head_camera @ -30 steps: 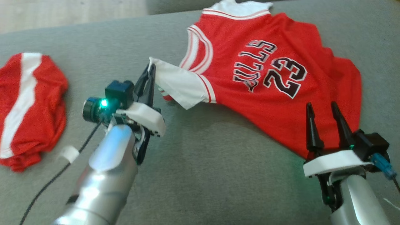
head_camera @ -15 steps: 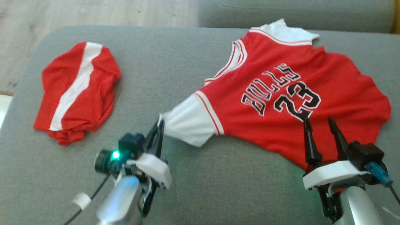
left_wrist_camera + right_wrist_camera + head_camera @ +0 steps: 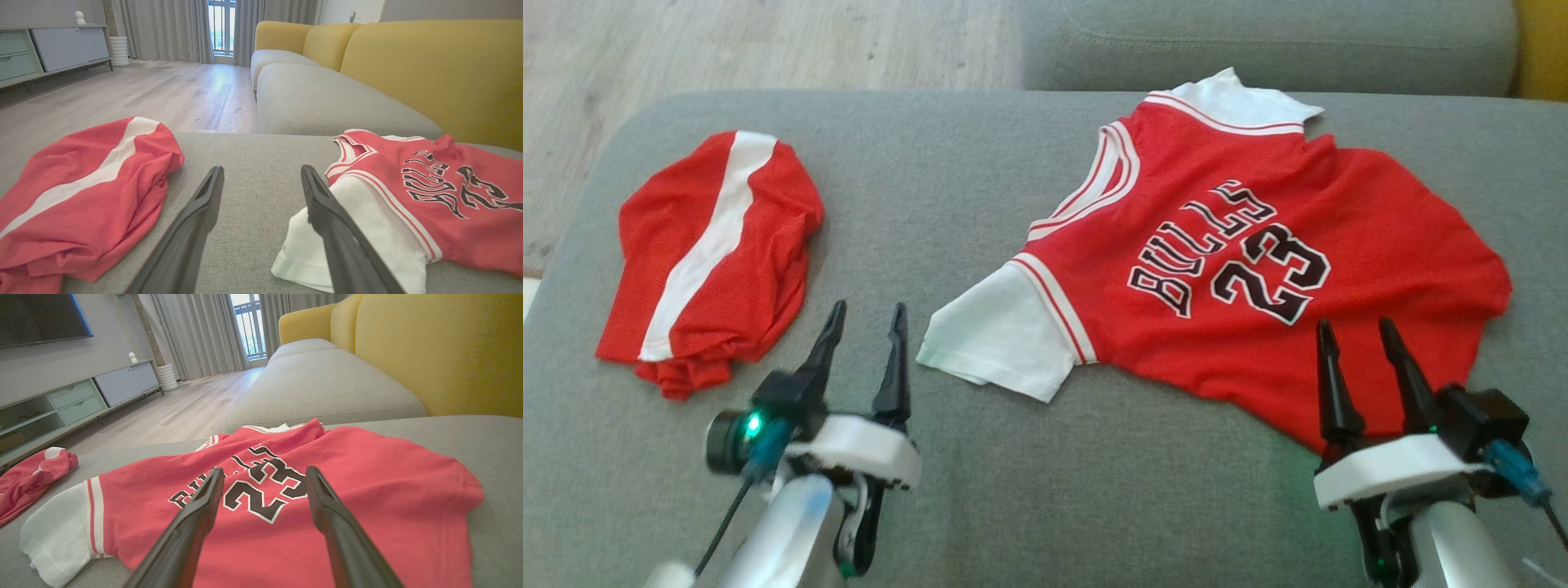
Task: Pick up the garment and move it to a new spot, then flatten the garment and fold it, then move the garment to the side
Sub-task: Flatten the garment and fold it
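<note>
2 garments are laid on the grey sofa seat (image 3: 980, 163): 1 red Bulls 23 jersey (image 3: 1258, 269) spread at right, 1 crumpled red white-striped piece (image 3: 711, 253) at left. L gripper (image 3: 867, 310) & R gripper (image 3: 1354, 325) are held wide apart, nothing gripped; L is placed just beside the white sleeve (image 3: 996, 335).

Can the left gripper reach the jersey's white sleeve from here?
Probably yes. The left gripper is open and the sleeve lies flat on the cushion just beside its right finger, with nothing between them.
</note>
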Motion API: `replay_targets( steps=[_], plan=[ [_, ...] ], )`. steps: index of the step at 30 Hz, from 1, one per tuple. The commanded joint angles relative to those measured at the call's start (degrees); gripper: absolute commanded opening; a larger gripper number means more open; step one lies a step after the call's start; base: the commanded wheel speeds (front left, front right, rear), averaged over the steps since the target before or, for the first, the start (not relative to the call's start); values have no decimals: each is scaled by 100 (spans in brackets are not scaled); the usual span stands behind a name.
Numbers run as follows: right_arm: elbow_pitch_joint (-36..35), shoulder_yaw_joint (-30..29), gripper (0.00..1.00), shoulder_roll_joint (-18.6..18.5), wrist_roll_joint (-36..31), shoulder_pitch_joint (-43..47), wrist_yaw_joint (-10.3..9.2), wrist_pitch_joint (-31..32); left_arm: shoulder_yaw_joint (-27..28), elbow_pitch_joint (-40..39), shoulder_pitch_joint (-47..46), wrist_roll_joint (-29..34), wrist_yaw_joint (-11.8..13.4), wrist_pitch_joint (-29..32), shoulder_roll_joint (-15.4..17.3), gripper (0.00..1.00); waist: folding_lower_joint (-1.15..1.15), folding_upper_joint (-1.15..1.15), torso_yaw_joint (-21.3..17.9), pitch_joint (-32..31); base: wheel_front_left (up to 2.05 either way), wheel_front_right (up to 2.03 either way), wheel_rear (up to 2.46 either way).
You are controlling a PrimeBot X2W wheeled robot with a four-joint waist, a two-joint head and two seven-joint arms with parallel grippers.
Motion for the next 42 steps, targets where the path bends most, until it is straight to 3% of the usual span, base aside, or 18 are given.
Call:
replay_targets(
  steps=[1, 6, 11, 19, 42],
  plan=[
    [-216, 147, 100, -14, 74, -5, -4, -83, 295, -386, 68, -22, 52, -94, 174, 100, 0, 0, -67, -60, 0, 0, 0],
    [-264, 213, 100, -14, 135, 110, -4, -119, 610, -1093, 591, -25, 110, -116, 177, 100, 0, 0, -211, -110, 0, 0, 0],
    [-294, 246, 100, -14, 132, 97, -4, -123, 626, -1215, 814, 62, 2, -118, 173, 100, 0, 0, -312, -74, 0, 0, 0],
    [-359, 262, 100, -14, 62, 12, -4, -74, 316, -545, 371, 107, -276, 442, 238, 100, 0, 0, -440, 160, 0, 0, 0],
    [-351, 201, 100, -14, 48, -272, -4, -117, -87, 1321, -658, 151, -541, 1464, 276, 100, 0, 0, -737, 628, 0, 0, 0]
  ],
)
